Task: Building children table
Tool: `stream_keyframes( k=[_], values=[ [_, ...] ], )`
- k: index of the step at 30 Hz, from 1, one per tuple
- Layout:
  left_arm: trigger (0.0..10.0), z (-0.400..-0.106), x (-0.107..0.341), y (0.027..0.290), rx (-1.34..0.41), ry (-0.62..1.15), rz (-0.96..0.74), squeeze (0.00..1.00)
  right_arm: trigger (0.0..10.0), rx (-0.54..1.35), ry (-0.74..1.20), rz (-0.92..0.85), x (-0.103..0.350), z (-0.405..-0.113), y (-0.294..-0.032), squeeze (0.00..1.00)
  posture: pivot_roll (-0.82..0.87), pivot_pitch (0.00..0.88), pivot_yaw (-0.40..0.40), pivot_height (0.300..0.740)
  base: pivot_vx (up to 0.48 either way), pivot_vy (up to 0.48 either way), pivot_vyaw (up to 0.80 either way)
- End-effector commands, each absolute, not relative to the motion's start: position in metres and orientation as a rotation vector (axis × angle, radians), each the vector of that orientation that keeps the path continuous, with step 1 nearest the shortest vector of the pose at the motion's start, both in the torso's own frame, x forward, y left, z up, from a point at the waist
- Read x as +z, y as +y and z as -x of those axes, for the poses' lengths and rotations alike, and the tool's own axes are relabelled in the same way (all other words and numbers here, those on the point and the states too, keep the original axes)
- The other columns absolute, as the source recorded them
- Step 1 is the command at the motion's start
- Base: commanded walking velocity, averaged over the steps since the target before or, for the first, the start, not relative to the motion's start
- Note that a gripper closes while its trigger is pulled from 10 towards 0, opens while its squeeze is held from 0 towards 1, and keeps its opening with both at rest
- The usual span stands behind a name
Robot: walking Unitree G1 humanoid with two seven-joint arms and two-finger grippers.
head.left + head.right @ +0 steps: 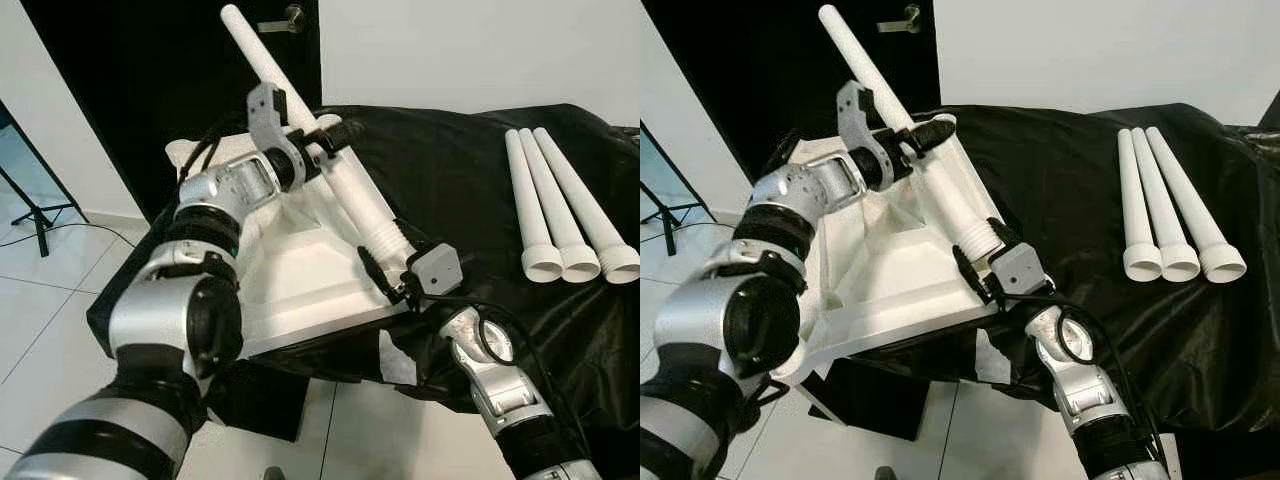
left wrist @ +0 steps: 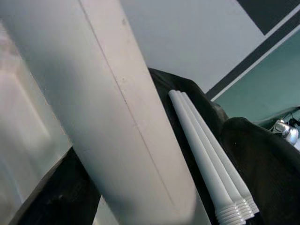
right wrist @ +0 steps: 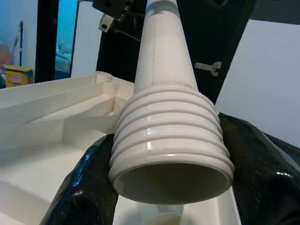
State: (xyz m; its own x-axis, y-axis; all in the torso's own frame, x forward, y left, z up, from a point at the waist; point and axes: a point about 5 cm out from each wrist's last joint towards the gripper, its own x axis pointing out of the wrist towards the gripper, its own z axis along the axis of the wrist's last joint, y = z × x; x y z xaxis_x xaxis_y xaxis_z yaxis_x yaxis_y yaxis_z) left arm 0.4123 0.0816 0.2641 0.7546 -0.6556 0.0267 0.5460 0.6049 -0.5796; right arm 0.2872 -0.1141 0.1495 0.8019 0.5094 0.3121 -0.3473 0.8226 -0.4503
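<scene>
My left gripper (image 1: 322, 143) stands open and my right gripper (image 1: 385, 262) clamps the leg (image 1: 300, 112), which slants across the tabletop (image 1: 300, 270) and bars the way over its right half. The tabletop's left half lies open to me. Right of it, bare black cloth (image 1: 450, 180) gives free passage up to the 3 legs (image 1: 560, 205) lying side by side at far right.

Both eye views look forward and down from head height, sharing the upturned white tabletop (image 1: 310, 270) at 12 o'clock and three spare legs (image 1: 1165, 215) at 2 o'clock. The left wrist view sits close against the held leg (image 2: 117, 122), facing those spare legs. The right wrist view faces the held leg's threaded end up close.
</scene>
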Motion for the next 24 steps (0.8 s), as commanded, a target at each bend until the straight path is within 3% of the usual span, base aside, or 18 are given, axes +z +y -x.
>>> stream_keyframes(
  k=[1, 3, 4, 5, 17, 18, 24],
  values=[
    [10.0, -0.413, 0.266, 0.082, -0.689, 0.202, 0.61, 0.0, 10.0, 0.487, -0.472, 0.386, 0.152, -0.284, -0.11, 0.0, -0.04, 0.0, 0.066, 0.74, 0.0, 0.0, 0.0],
    [10.0, -0.414, 0.265, 0.083, -0.672, 0.213, 0.616, 0.0, 10.0, 0.486, -0.472, 0.385, 0.153, -0.284, -0.109, 0.0, -0.04, 0.0, 0.068, 0.74, 0.0, 0.0, 0.0],
    [3.2, -0.414, 0.265, 0.084, -0.666, 0.213, 0.626, 0.0, 10.0, 0.484, -0.473, 0.385, 0.153, -0.284, -0.109, 0.0, -0.04, 0.0, 0.069, 0.74, 0.0, 0.0, 0.0],
    [0.0, -0.415, 0.264, 0.084, -0.662, 0.213, 0.634, 0.0, 10.0, 0.481, -0.475, 0.385, 0.153, -0.284, -0.109, 0.0, -0.04, 0.0, 0.069, 0.74, 0.0, 0.0, 0.0],
    [0.0, -0.417, 0.273, 0.089, -0.636, 0.188, 0.682, 0.0, 10.0, 0.468, -0.467, 0.358, 0.152, -0.285, -0.11, 0.02, -0.03, 0.0, 0.068, 0.74, 0.0, 0.0, 0.0],
    [0.0, -0.418, 0.274, 0.089, -0.637, 0.183, 0.677, 0.0, 10.0, 0.465, -0.463, 0.353, 0.151, -0.285, -0.111, 1.0, -0.03, 0.0, 0.07, 0.74, 0.0, 0.0, 0.0],
    [0.0, -0.418, 0.277, 0.092, -0.625, 0.17, 0.693, 0.0, 10.0, 0.467, -0.429, 0.294, 0.148, -0.285, -0.112, 1.0, -0.03, 0.0, 0.072, 0.74, 0.0, 0.0, 0.0]
  ],
)
